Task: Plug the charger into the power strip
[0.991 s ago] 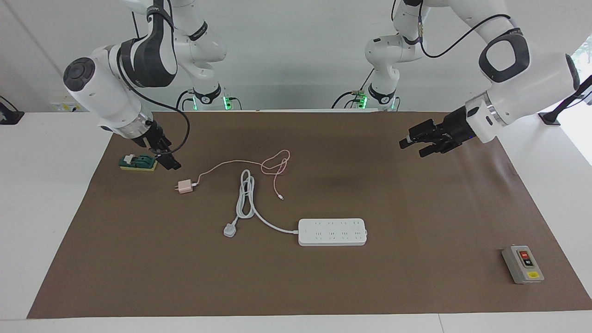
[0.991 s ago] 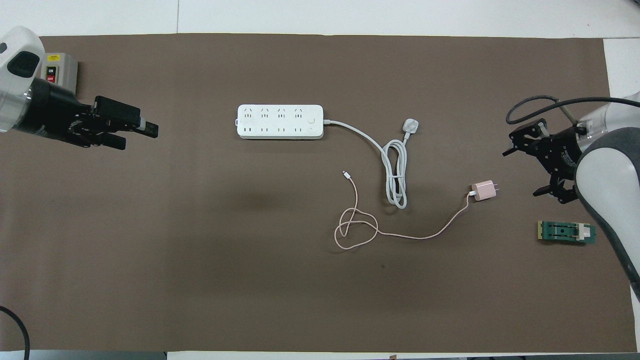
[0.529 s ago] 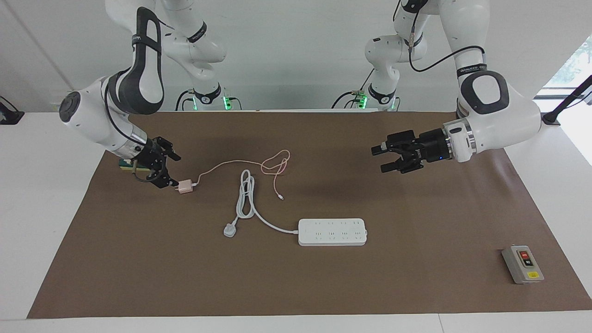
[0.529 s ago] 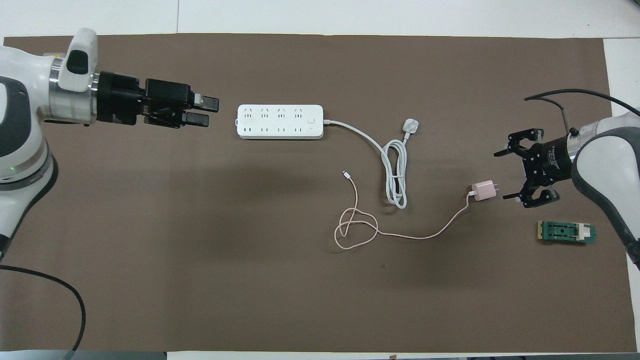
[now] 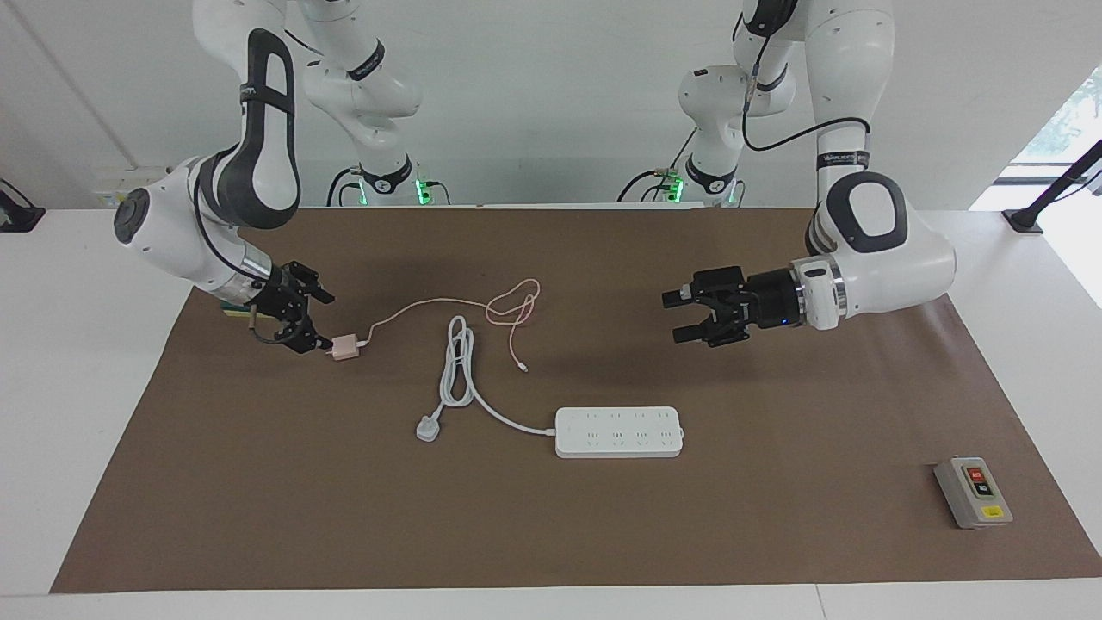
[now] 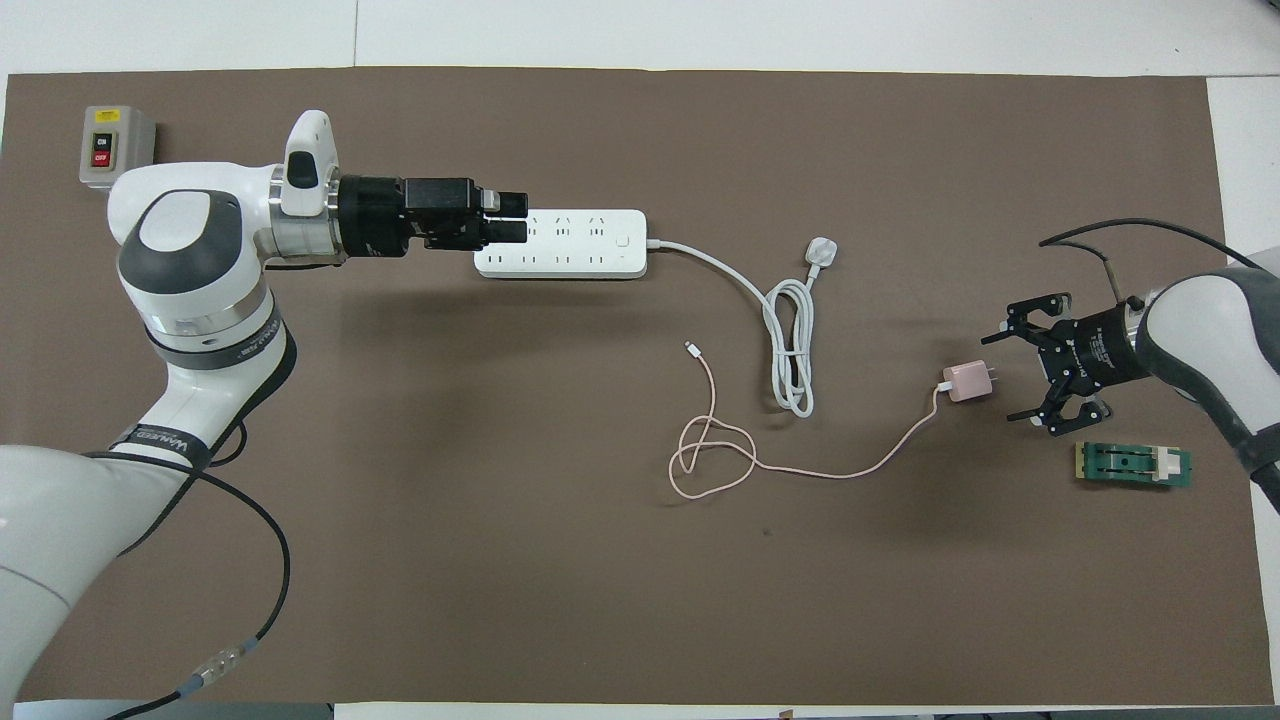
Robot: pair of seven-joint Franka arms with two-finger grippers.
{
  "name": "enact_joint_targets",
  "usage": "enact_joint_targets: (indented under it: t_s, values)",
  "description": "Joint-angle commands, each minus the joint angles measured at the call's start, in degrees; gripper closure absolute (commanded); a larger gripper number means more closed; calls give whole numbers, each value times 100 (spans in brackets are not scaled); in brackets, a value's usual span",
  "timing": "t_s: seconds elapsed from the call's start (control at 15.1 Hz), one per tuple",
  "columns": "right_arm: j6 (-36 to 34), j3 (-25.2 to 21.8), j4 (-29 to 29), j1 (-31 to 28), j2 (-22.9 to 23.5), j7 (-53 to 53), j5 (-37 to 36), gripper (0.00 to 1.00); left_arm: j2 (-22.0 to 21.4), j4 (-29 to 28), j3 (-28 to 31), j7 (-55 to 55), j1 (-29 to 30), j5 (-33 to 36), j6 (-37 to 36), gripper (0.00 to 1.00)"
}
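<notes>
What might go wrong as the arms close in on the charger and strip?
The right end effector, open beside the charger, may nudge it along the mat instead of gripping it. Lifting could drag the looped pink cable across the white cord. The left end effector may shift the unheld power strip.

The table is covered by a matt brown mat [image 5: 551, 534] of paper-like finish, lying smooth. The power strip [image 5: 619, 431] and the charger [image 5: 346, 347] are seen as smooth plastic, white and pale pink, the charger lying just off the spread jaws of the right gripper [image 5: 315, 320]. Both arms are clad in glossy white shells, and matt black is noted on the left gripper [image 5: 676, 315].
</notes>
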Motion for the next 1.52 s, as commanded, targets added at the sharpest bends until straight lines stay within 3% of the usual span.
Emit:
enact_joint_targets:
  t_s: [0.0,0.2,0.66,1.12,1.19,1.45]
  values:
    - [179,56,-179,-135,15,-319,220,0,305,-293,34,986,-2,-507,-130,0]
    - [276,65,-232,-171,102,-565,238,0,358,-592,34,1270,7,-763,-314,0]
    - [514,65,-311,-74,156,-565,360,0,226,-1023,34,778,-46,-1167,-315,0]
    - [664,65,-417,-47,164,-565,440,0,192,-1032,-141,752,-371,-1562,88,0]
    - [664,65,-417,-47,164,-565,440,6,122,-1041,-194,743,-406,-1589,194,0]
    - [637,74,-391,-47,164,-531,440,82,-396,-1479,-300,699,-503,-1642,546,0]
